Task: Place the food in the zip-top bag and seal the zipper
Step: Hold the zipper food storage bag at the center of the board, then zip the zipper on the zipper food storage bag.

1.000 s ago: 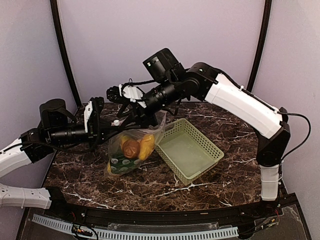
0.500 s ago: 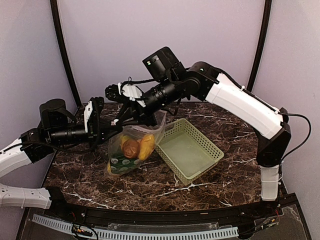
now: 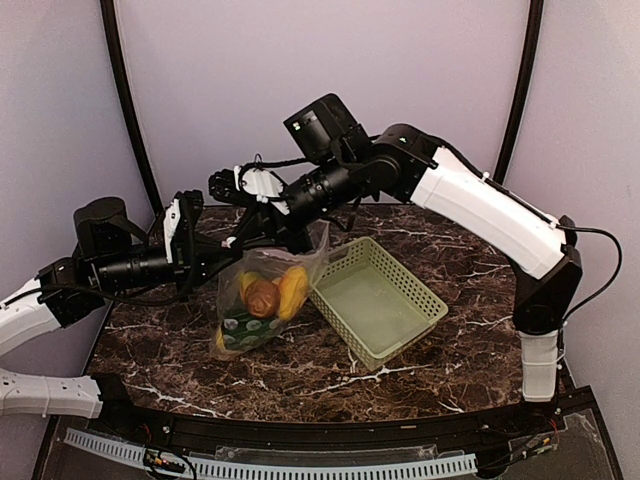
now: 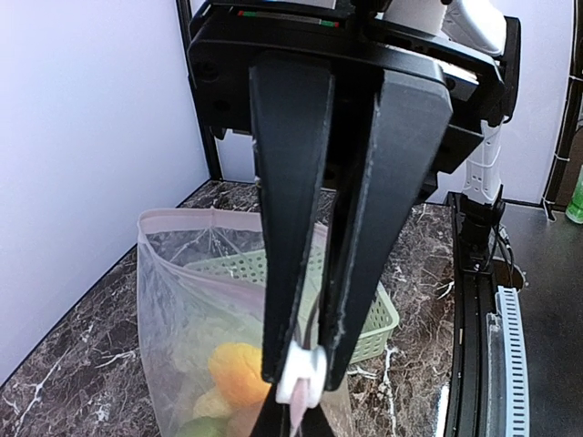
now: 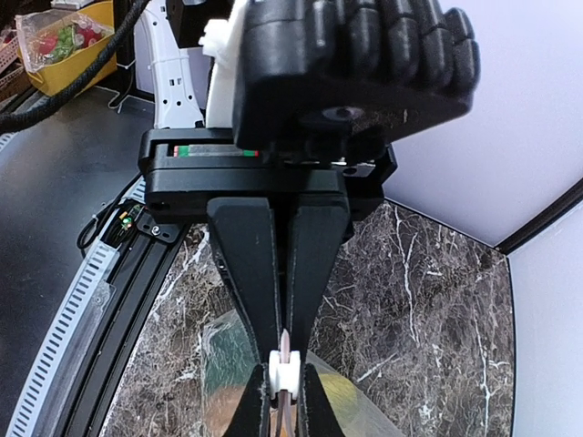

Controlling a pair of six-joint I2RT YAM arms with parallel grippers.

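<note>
While both press shut on the bag's mouth, the left claw (image 4: 299,381) pinches the pinkish zipper (image 4: 182,217) and the right claw (image 5: 285,375) squeezes the white zipper slider close by. Below them the zip-top bag (image 3: 262,285) hangs down to the marbled worktop (image 3: 450,335), holding the food (image 3: 275,295): yellow, brown and green pieces. A pale green basket (image 3: 380,300) sits just beside it.
</note>
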